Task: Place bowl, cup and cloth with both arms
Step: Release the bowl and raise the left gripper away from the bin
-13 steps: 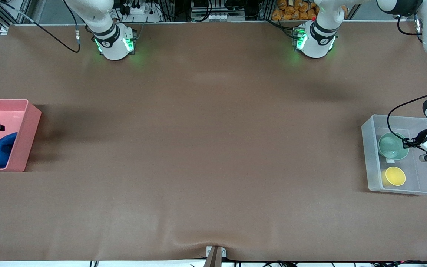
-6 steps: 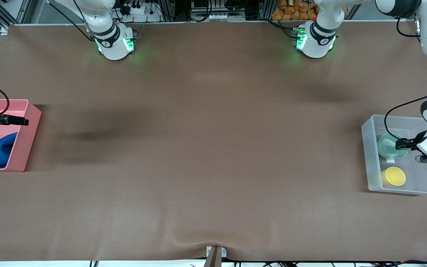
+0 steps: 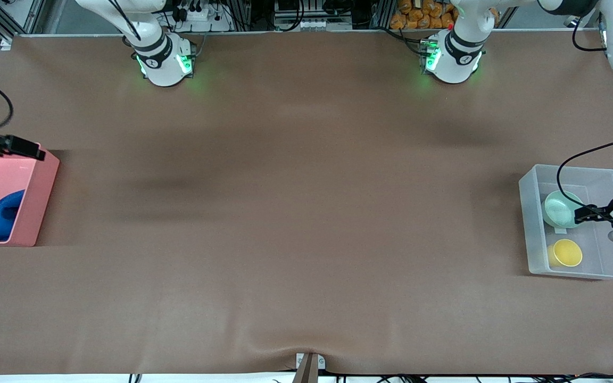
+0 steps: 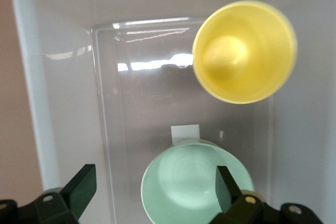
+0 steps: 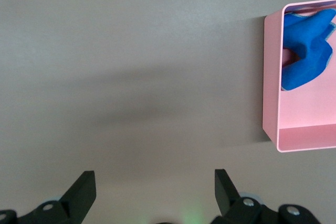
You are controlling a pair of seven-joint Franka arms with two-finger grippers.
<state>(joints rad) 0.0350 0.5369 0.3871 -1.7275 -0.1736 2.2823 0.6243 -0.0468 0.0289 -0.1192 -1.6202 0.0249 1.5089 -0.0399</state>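
A brown counter [image 3: 296, 213] fills the front view, its covering slightly rippled near the edge closest to the front camera. A pink bin [image 3: 35, 202] sits at the right arm's end, and a clear plastic bin [image 3: 531, 223] at the left arm's end, well apart. A small white label [image 4: 185, 132] lies on the clear bin's floor. Orange items [image 3: 423, 15] and cables show above the counter's top edge.

Two robot arms, white glossy shells with black joint bands. Right arm base [image 3: 164, 59] and left arm base [image 3: 451, 57]: rounded white pedestals, each ringed in black, lit green at the sides. Thin black cables trail from the wrists. Left gripper [image 4: 152, 195] and right gripper [image 5: 155, 195]: flat, dark, wedge-shaped fingers on black mounts, each mount fastened with small silver screws.
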